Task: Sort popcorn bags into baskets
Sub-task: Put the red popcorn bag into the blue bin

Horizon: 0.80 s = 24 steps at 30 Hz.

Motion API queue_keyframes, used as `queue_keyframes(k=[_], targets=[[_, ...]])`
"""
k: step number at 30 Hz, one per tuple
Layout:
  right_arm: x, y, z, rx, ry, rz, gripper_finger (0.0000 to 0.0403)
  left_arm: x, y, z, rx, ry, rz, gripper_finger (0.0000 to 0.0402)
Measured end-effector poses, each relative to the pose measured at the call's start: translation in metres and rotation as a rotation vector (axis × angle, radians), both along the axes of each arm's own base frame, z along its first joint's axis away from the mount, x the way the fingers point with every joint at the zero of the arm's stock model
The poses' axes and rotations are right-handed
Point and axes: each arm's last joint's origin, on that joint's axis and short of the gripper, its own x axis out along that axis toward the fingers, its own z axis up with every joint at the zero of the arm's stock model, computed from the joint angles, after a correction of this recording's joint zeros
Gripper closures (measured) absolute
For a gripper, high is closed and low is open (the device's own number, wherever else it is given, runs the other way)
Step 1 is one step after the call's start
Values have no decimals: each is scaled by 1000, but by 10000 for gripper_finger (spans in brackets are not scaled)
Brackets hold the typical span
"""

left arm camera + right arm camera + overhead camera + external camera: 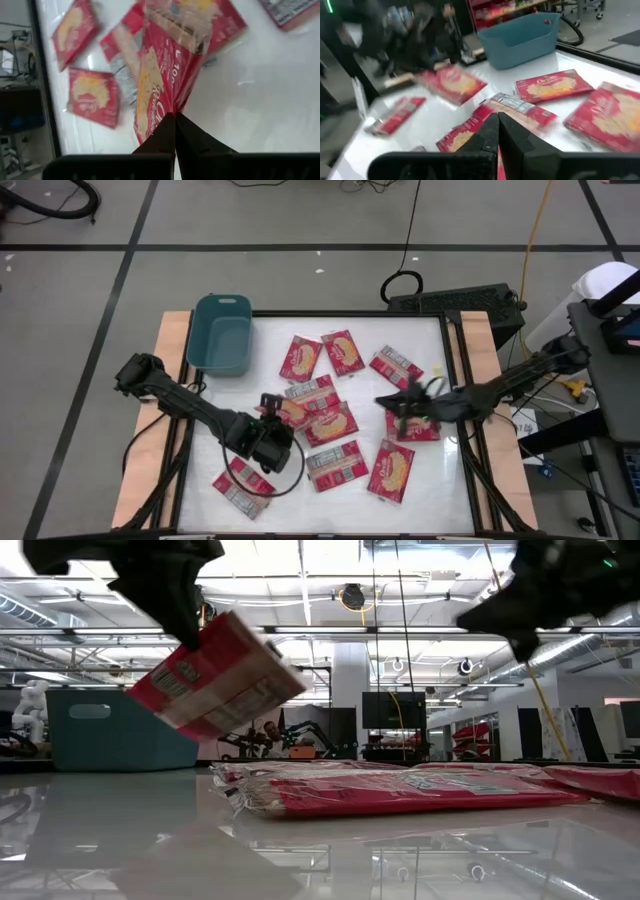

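Observation:
My left gripper (272,412) is shut on a red popcorn bag (215,675), which it holds in the air over the table's middle left. Several more popcorn bags (335,425) lie flat on the white table, one of them near the front left corner (240,485). The teal basket (222,333) stands at the far left of the table. My right gripper (385,402) is shut on nothing and hovers above the bags at the right (415,425). The right wrist view shows the held bag (452,82) in front of the basket (520,37). My left gripper pinches one end of the popcorn bag (172,107) between its two fingers. The fingers slant down from above onto the bag's upper end (195,640). The bag is clear of the table and tilted, its free end pointing away from the fingers.
Wooden side rails (170,380) border the white table on the left and right. A black box (455,302) with cables sits beyond the far right corner. There is bare table (440,480) at the near right and between the basket and the bags.

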Motion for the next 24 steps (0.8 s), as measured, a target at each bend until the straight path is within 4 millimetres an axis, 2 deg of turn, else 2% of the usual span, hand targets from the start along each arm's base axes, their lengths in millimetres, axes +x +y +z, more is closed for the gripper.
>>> queue_keyframes(k=[3, 6, 9, 13, 19, 24], targets=[[33, 16, 9, -114, 82, 32, 393, 1, 9, 12, -15, -37, 15, 401], [68, 33, 24, -202, 91, 92, 369, -3, 20, 24, -15, -61, 39, 401], [99, 45, 38, -289, 93, 104, 329, -9, 28, 35, -25, -92, 72, 400], [130, 55, 59, -444, 89, 23, 262, -10, 36, 42, -33, -126, 97, 401], [161, 47, 64, -627, 201, -18, 168, -6, 47, 43, 8, -118, 89, 401], [178, 21, 48, -720, 293, 0, 145, -1, 59, 44, 20, -122, 106, 399]])
